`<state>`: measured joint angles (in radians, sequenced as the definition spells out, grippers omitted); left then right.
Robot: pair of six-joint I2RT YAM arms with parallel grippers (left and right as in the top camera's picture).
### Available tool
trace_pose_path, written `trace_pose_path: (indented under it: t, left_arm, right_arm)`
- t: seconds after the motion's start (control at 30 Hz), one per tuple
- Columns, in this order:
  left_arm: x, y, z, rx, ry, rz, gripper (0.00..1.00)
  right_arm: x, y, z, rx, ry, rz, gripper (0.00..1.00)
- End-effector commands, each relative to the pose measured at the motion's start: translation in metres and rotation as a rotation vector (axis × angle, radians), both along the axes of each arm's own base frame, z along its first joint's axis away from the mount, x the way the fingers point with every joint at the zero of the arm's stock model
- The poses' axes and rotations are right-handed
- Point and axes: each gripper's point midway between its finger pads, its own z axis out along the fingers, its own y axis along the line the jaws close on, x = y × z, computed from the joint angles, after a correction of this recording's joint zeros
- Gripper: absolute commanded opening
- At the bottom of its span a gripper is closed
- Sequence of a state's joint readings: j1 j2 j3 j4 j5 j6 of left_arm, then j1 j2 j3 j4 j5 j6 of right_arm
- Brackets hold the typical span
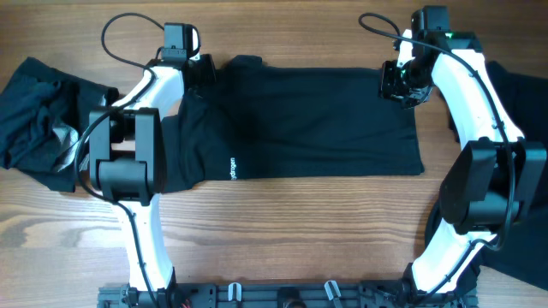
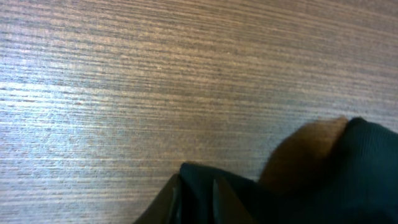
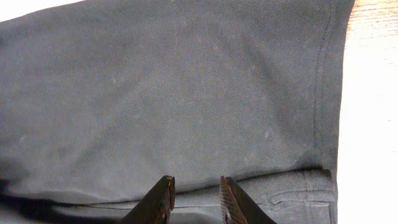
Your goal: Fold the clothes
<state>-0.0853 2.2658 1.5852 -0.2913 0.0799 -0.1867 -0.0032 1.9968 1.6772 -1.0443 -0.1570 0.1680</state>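
Observation:
A black shirt [image 1: 317, 120] lies spread flat across the wooden table [image 1: 300, 231], with small white lettering near its lower left. My left gripper [image 1: 203, 70] is at the shirt's far left corner. In the left wrist view the left gripper [image 2: 194, 196] is shut on a peak of black fabric [image 2: 360, 162] raised a little off the wood. My right gripper [image 1: 400, 88] is at the shirt's far right corner. The right wrist view shows the right gripper [image 3: 197, 186] open, its fingers hovering well above the shirt [image 3: 186, 93].
A crumpled pile of dark clothes [image 1: 43, 120] sits at the left edge. More dark cloth [image 1: 533, 98] lies along the right edge behind the right arm. A black rail [image 1: 282, 295] runs along the near edge between the arm bases.

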Motion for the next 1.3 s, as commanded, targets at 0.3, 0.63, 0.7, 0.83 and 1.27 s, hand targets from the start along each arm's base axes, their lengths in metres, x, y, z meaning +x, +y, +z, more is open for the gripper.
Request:
trace_pose_path:
  t: [0.3,0.63,0.7,0.83,1.27]
  left_arm:
    - [0.016,-0.001,-0.004,-0.016,-0.064,-0.003,0.46]
    - [0.01,-0.056,-0.002,-0.001,-0.088,-0.153,0.53]
    - [0.003,-0.057,-0.009,0.003,-0.05,-0.157,0.52]
    - [-0.009,-0.053,-0.021,0.01,0.013,-0.155,0.4]
    - [-0.016,-0.051,0.017,-0.038,0.021,-0.083,0.04]
  right_arm:
    - [-0.002,-0.001,-0.001,0.003,0.011,-0.016,0.29]
    - [-0.001,-0.001,-0.001,0.004,0.007,-0.018,0.29]
    - [-0.001,-0.001,-0.001,0.004,0.007,-0.018,0.29]
    - [-0.001,-0.001,-0.001,0.004,0.008,-0.018,0.29]
    - [0.002,-0.017,0.002,0.048,0.011,-0.088,0.33]
